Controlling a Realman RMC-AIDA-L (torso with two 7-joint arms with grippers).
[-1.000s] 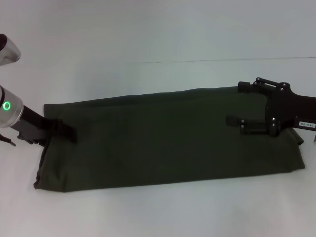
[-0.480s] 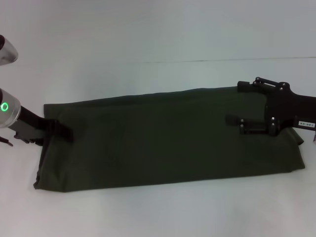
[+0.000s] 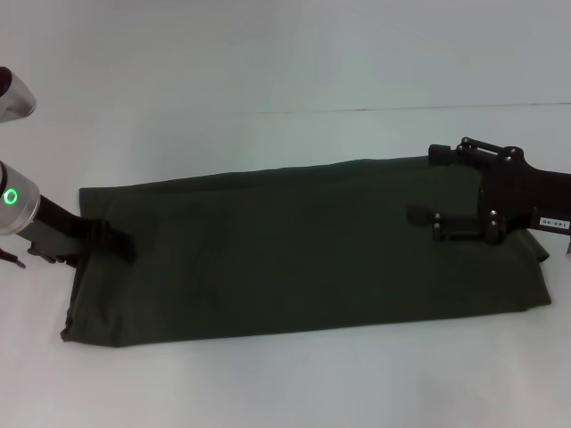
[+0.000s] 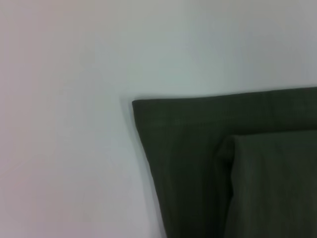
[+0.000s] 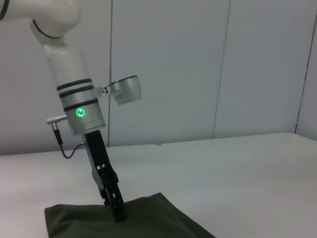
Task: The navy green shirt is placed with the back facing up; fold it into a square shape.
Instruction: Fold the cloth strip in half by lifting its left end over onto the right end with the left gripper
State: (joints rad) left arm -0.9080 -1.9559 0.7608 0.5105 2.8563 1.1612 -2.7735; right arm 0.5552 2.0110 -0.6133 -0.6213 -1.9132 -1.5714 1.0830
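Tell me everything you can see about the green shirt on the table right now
The navy green shirt is a dark olive, soft-looking cloth, plain on top, already folded into a long band lying flat across the white table. The left wrist view shows a folded layer over a square corner. The left gripper presses down at its left end; the right gripper is over its right end, fingers apart, contact unclear.

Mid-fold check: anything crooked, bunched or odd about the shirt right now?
Nothing is damaged. The dark olive-green shirt lies as a long folded band, slightly slanted across the white table. The left gripper is at its left end, the right gripper over its right end.
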